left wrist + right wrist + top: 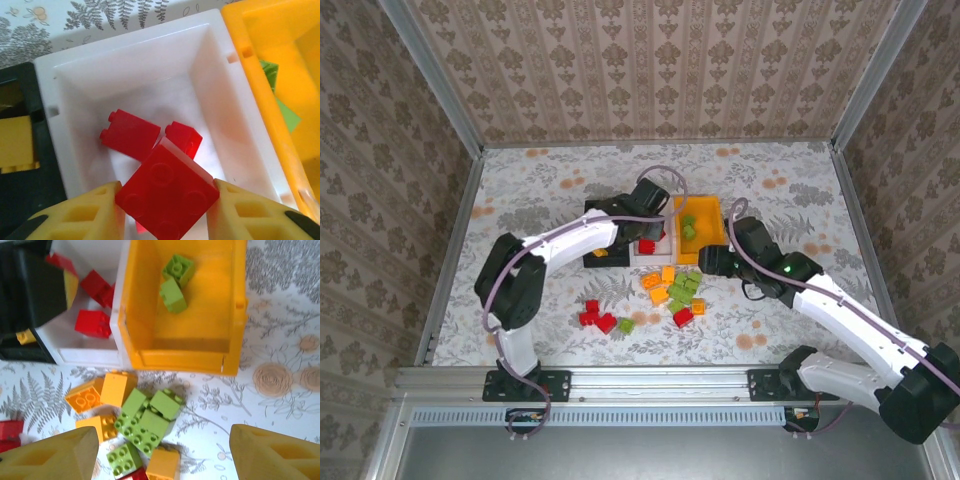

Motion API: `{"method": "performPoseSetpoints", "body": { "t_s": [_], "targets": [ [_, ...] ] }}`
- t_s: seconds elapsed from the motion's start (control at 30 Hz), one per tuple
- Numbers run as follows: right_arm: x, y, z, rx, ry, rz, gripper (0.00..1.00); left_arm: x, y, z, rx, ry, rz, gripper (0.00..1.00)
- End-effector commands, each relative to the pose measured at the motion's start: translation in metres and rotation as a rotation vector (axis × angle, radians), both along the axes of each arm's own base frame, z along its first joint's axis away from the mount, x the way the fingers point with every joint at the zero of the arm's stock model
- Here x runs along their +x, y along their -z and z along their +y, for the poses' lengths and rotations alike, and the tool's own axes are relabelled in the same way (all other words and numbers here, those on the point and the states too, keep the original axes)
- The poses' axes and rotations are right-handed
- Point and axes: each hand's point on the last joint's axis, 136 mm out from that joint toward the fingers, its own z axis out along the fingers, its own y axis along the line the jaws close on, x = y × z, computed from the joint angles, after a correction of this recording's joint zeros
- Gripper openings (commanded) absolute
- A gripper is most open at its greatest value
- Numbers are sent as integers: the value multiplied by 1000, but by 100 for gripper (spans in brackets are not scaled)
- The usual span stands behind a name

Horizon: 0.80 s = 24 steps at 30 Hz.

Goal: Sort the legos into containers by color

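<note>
The left pincer [167,206] is clamping a red brick [167,190] between its yellow fingers [95,212] and holding it just over the white bin [125,55], where three more red bricks [131,134] are lying. The brick is sitting cornerwise in the grip. It seems to be pinched near its corners.

To drop it well, the jaws should be parting gently while the brick is low and over the bin's middle. That way it is not bouncing into the yellow bin [280,45] on one side or the black bin [20,150] on the other.

In the top view the left arm [570,240] is reaching forward and rightward from its base, elbow bent, wrist angled down over the white bin. The right pincer [162,455] is standing wide apart and empty, hovering above the loose pile [142,417] of green and orange bricks just in front of the yellow bin.
</note>
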Motion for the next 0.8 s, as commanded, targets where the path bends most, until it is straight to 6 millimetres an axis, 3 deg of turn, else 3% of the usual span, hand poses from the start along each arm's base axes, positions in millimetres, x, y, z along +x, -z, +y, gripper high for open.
{"method": "performPoseSetpoints", "body": {
  "t_s": [0.0,0.07,0.23,0.37,0.43,0.6,0.77],
  "targets": [
    [-21,20,-1,-1,-44,77,72,6,-12,-13,-46,27,9,48],
    [-27,32,-2,-9,-50,107,72,7,-19,-17,-86,28,8,55],
    [-37,59,-1,-16,-58,168,72,-3,-64,-22,-219,41,-49,77],
    [-39,76,16,-12,-103,198,72,-32,-102,-19,-314,78,-111,84],
    [-40,83,27,-22,-131,212,72,-49,-110,-14,-338,87,-124,85],
    [-38,96,45,-30,-162,234,72,-90,-101,16,-333,64,-129,87],
    [-39,116,42,-87,-136,280,70,-115,-78,55,-325,-5,-114,88]
  ]
}}
